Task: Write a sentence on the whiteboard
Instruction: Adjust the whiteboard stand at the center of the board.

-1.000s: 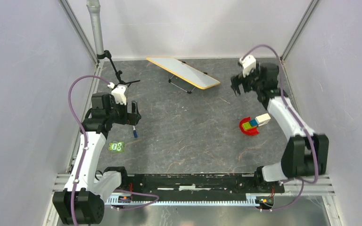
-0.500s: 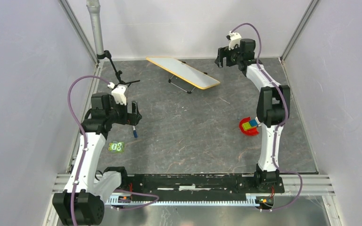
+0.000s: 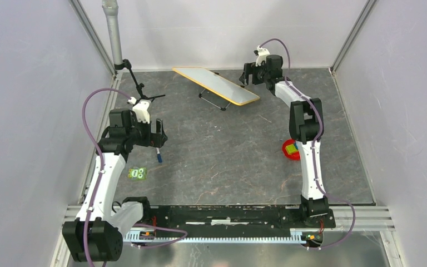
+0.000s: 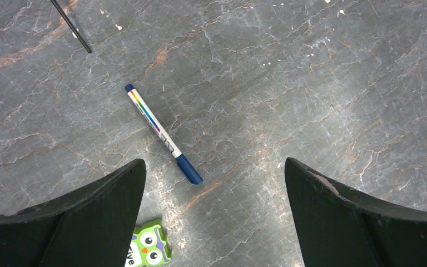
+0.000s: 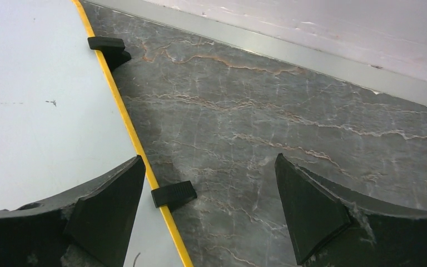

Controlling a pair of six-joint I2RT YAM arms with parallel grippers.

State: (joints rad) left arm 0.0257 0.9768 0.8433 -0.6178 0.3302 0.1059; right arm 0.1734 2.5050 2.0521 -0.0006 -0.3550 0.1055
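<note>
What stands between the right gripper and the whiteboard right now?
Nothing visible. The right gripper hangs open at the edge of the whiteboard. The board's yellow frame sits just inside the gripper's left finger, and a black clip on the board's edge and table surface show in the gap.

Top and wrist views, both arms as I see them from my station. The left arm [image 3: 97,183] and right arm [image 3: 313,167] share one build: white tubular links joined by bulky black joint housings. Each carries a small white camera housing at the wrist, left [image 3: 142,111] and right [image 3: 262,54]. A purple cable [image 3: 84,113] loops along the left arm, and a second purple cable [image 3: 277,41] arcs over the right wrist; more purple cable trails at each base. Both bases sit on a black rail [image 3: 228,214]. The left fingers [image 4: 78,222] and right fingers [image 5: 317,211] are matte black, wedge-shaped, with pale scuffs along their edges.
</note>
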